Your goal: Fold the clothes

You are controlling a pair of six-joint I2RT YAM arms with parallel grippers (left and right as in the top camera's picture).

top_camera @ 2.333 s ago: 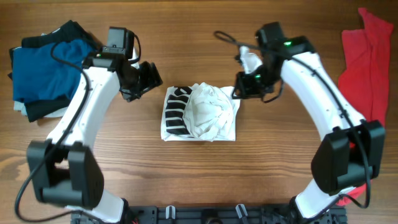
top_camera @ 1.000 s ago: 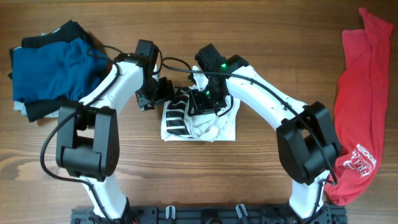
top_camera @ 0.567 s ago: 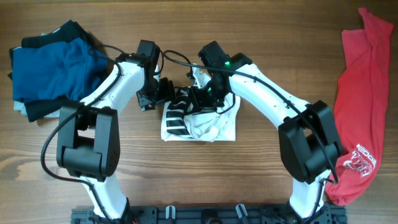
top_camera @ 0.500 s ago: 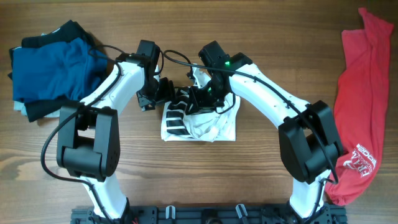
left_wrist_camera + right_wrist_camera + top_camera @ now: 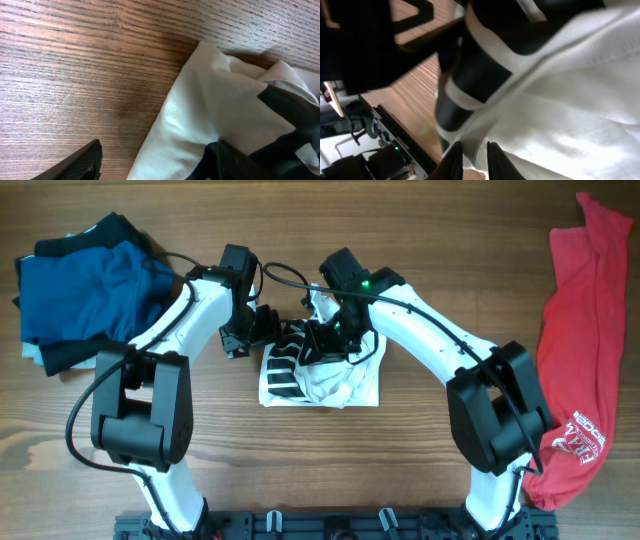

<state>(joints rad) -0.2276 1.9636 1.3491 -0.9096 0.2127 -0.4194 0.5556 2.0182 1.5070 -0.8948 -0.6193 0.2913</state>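
Looking down at the table (image 5: pixel 420 470), the white shirt (image 5: pixel 345 380) sits bunched in a rough square dead centre, crumpled across its right half, with bold black bars (image 5: pixel 283 362) showing along its left side. Both arms are bent in over its far edge. The right gripper (image 5: pixel 322 345) is buried in the rumpled top. Up close its fingers (image 5: pixel 454 160) stand nearly together with a ridge of white cloth pinched between them, and black-and-white stripes curve just beyond. The left gripper (image 5: pixel 268 328) is down at the shirt's upper left corner. From its own camera its jaws are spread wide, and the smooth white corner lies flat on the wood between them, unclamped. Off to the far left sits a pile of blue and black clothes (image 5: pixel 75 295). Over on the right, a red shirt (image 5: pixel 580 320) with white lettering stretches along the table edge.
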